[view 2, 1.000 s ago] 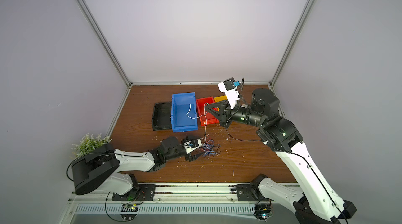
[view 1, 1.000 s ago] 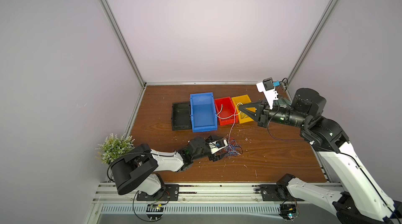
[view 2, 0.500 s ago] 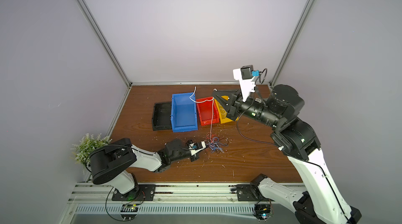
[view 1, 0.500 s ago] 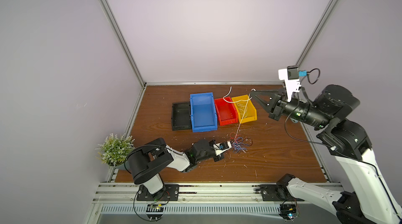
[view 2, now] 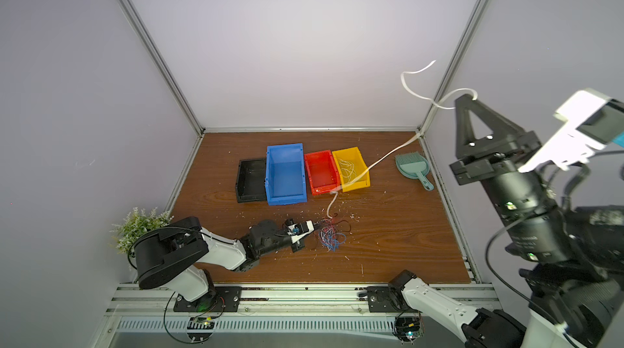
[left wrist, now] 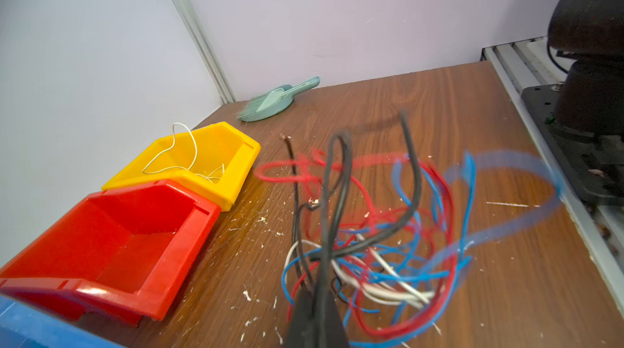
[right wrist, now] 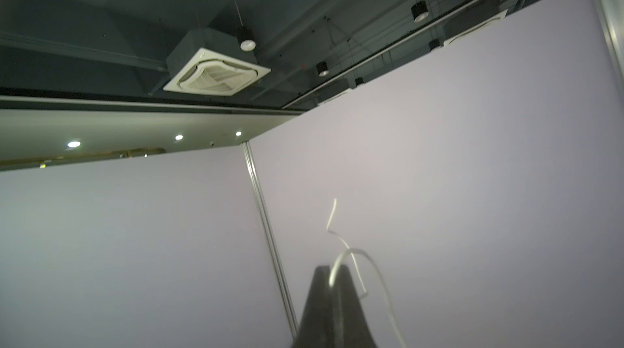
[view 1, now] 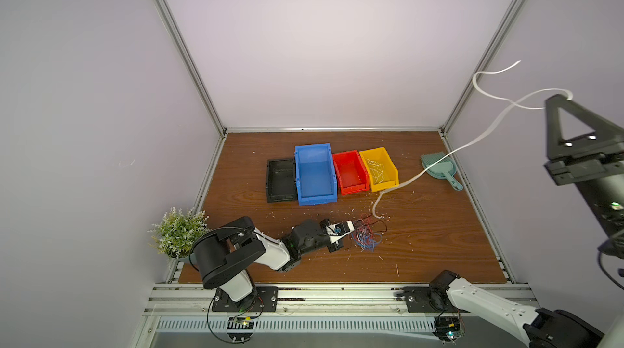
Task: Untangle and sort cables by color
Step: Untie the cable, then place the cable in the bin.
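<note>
While left gripper (left wrist: 315, 299) pinches the blurred multicolour tangle (view 1: 366, 241), right gripper (view 1: 559, 97) clamps a curling white cable (view 1: 472, 141).

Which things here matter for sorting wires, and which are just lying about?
Needed: tangle of thin red, blue, black, white wires; long white wire in the right tool; plastic black tray, blue bin, red bin, yellow bin.
Lying about: green potted plant; teal dustpan with brush.

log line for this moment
left pincer: shut on tangle | right pincer: shut on white cable, high | white cable: lower end at tangle | yellow bin: white cables inside
</note>
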Tool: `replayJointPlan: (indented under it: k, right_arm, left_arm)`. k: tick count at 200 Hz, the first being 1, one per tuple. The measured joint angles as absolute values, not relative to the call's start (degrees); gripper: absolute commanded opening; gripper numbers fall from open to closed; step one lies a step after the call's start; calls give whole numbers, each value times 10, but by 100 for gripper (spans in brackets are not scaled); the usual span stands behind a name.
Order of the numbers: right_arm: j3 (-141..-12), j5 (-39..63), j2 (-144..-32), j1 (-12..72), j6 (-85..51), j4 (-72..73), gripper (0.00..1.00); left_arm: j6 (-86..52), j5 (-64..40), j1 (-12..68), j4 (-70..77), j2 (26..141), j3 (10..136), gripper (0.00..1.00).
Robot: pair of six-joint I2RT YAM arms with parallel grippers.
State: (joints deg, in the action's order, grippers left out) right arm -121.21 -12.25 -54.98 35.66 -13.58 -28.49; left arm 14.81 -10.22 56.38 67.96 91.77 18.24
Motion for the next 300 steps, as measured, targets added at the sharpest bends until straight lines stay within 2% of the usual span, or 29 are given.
replayJointPlan:
  k: [30, 44, 55, 80, 97, 109, 130, 182, 238, 300]
  right_arm:
    - [-1236, -177, -545, 372, -112, -262, 0]
    - [-1230, -189, -545, 381, -106, -258, 0]
    - [-1209, -196, -544, 386, -104, -250, 0]
    - [-1122, -203, -540, 390, -103, -228, 0]
    - [-1050, -208, -542, 390, -100, -216, 0]
    - [-1004, -210, -545, 390, -98, -207, 0]
    - [-931, -217, -551, 390, -94, -183, 0]
    - [-831, -222, -571, 390, -81, -116, 0]
    - [-836, -179, -648, 349, -64, -38, 0]
    - [-917, -71, -760, 242, -95, -28, 0]
  left_arm:
    - [148, -72, 564, 679, 918, 174, 3]
    - [148, -65, 564, 679, 916, 169, 23]
    - [146, -60, 564, 679, 913, 166, 42]
    - [135, -50, 564, 675, 888, 161, 73]
    - [119, -41, 564, 671, 847, 153, 87]
    - [114, -29, 564, 668, 810, 149, 93]
    - [107, -8, 564, 634, 745, 152, 100]
    - [64, 38, 522, 422, 668, 257, 99]
    - [17, 99, 487, 242, 660, 341, 100]
    - [-9, 106, 487, 181, 660, 345, 100]
